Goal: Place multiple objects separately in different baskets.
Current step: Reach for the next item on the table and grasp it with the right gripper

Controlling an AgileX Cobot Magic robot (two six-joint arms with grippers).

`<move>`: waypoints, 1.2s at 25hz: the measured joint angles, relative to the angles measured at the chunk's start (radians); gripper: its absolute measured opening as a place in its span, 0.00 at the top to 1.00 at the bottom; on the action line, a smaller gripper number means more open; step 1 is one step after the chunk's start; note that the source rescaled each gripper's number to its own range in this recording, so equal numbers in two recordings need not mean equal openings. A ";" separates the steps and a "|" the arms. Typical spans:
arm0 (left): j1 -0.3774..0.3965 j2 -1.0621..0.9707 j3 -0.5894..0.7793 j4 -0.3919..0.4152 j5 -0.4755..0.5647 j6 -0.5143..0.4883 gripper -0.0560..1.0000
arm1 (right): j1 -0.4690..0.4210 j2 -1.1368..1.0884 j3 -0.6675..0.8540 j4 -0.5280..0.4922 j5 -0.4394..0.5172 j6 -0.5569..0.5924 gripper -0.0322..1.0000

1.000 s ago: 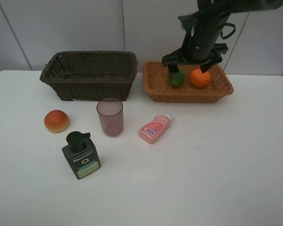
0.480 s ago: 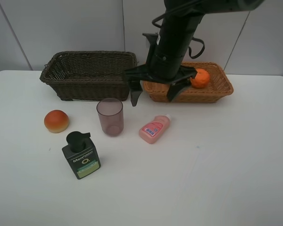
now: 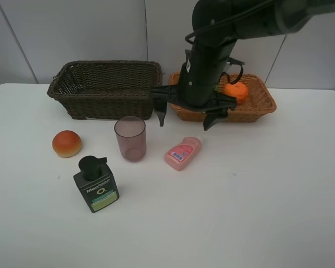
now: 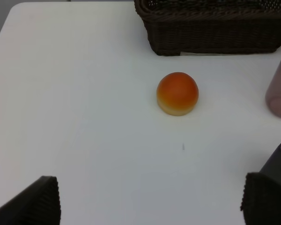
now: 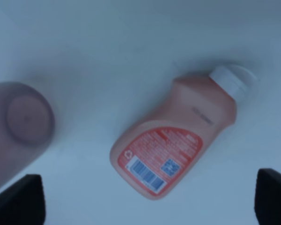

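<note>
The jaws of the right gripper (image 3: 184, 119) are spread wide and empty, one fingertip on either side of the pink bottle (image 5: 175, 140). The gripper hangs above the bottle without touching it. The bottle lies on its side on the tabletop (image 3: 257, 201), set at a slant, with its white cap (image 5: 234, 82) pointing toward the light basket (image 3: 262, 107). The left gripper (image 4: 150, 206) is also released and empty. It is off at its own side, looking down on the peach (image 4: 177, 93).

The likeliest trouble is the mauve cup (image 3: 130, 138), which stands upright just beside the bottle. The finger on that side hangs almost over the cup's rim, so a straight descent could clip it and tip it. The bottle's slant is a second risk. If the jaws close on its rounded shoulders instead of squarely across its flat body, it may twist or squirt out. The front wall of the light basket is close behind the gripper, so a lift that drifts backward could catch the rim.

There is room elsewhere. The tabletop is bare in front of the bottle and on the side away from the cup, and its edges are well away. The pump bottle (image 3: 96, 183) and the peach lie beyond the cup. The tangerine (image 3: 235, 92) sits in the light basket, so the bottle probably belongs in the dark basket (image 3: 106, 89), whose higher wall calls for a generous lift.
</note>
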 joint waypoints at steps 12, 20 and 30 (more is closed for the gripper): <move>0.000 0.000 0.000 0.000 -0.001 0.000 0.00 | -0.022 0.133 0.024 0.008 -0.100 0.143 0.04; 0.000 0.000 0.000 0.000 -0.001 0.000 0.00 | -0.059 0.137 0.024 -0.030 -0.123 0.296 0.04; 0.000 0.000 0.000 0.000 -0.001 0.000 0.00 | -0.062 0.206 0.024 -0.016 -0.129 0.329 0.25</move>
